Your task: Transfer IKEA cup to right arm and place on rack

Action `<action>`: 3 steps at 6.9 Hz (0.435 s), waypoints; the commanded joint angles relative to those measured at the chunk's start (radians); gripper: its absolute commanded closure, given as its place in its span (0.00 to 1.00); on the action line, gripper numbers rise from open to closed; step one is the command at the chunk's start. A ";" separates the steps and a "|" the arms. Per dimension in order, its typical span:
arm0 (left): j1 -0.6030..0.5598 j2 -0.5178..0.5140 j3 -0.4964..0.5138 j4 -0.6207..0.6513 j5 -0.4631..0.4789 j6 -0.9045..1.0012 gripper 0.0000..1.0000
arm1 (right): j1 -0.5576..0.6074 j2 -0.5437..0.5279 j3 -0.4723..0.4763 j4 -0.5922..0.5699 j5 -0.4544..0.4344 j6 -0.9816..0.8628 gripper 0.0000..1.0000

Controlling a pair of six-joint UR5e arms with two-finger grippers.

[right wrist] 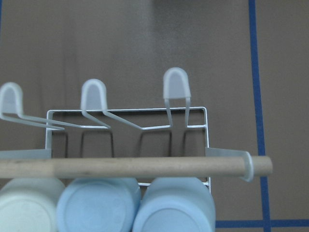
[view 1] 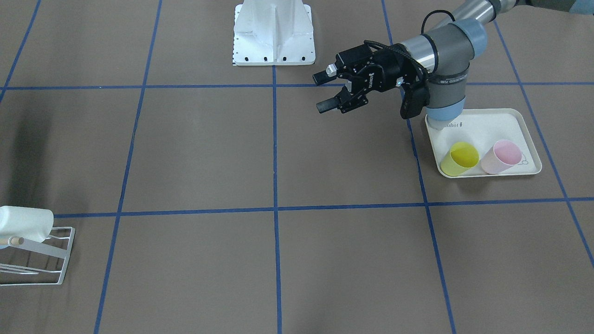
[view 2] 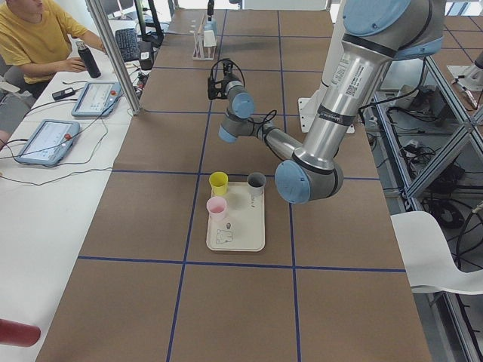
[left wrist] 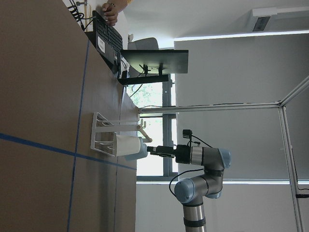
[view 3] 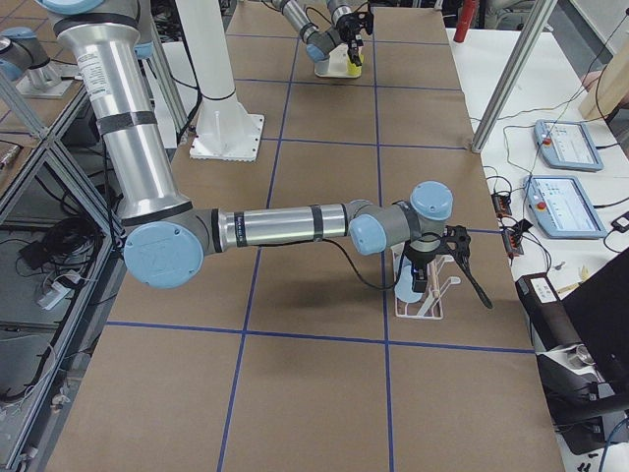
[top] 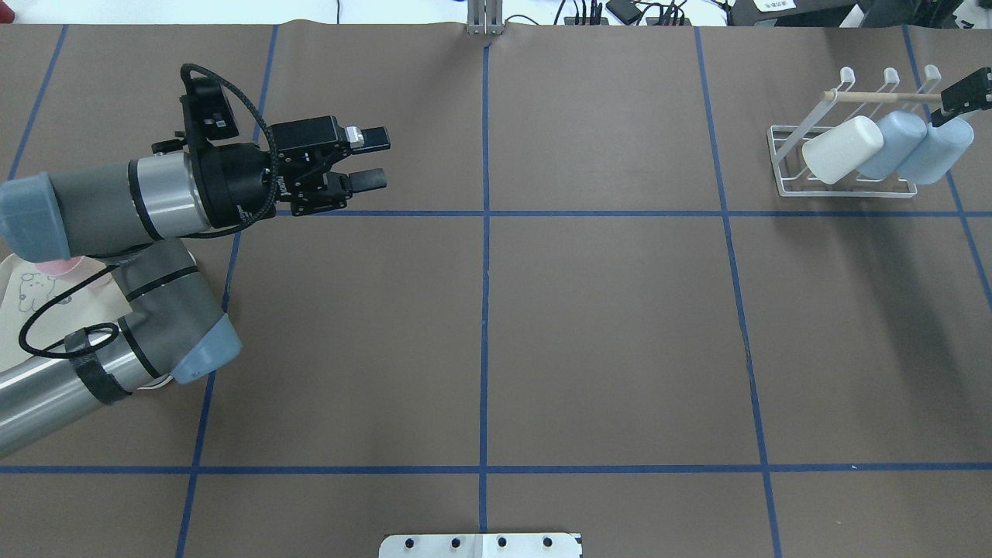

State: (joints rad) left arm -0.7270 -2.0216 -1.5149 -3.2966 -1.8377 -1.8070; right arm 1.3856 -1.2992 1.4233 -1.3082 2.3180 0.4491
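The white wire rack [top: 784,159] stands at the far right of the table and holds a white cup [top: 842,149] and two light blue cups [top: 891,143] [top: 939,149], lying side by side under its wooden dowel [right wrist: 130,166]. My right gripper [top: 955,101] hovers just above the outermost blue cup [right wrist: 174,205] with its fingers apart, holding nothing. My left gripper [top: 366,159] hangs open and empty over the table's left half, pointing toward the middle. A yellow cup [view 1: 459,158] and a pink cup [view 1: 500,156] stand on the cream tray [view 1: 492,121] beside the left arm.
A grey cup [view 2: 256,182] also stands on the tray. The white robot base [view 1: 274,35] sits at the table's robot-side edge. A person sits with tablets [view 2: 92,98] on a side table beyond the far edge. Blue tape lines grid the brown table.
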 commanded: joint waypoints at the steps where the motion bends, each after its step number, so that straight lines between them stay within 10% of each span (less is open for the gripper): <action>1: -0.121 0.050 0.001 0.169 -0.140 0.281 0.11 | -0.013 -0.008 0.106 0.001 0.004 0.145 0.01; 3: -0.265 0.133 -0.001 0.285 -0.215 0.519 0.11 | -0.045 -0.038 0.233 0.001 0.007 0.259 0.01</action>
State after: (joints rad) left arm -0.9115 -1.9326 -1.5124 -3.0921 -2.0111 -1.4456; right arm 1.3631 -1.3185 1.5778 -1.3069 2.3236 0.6315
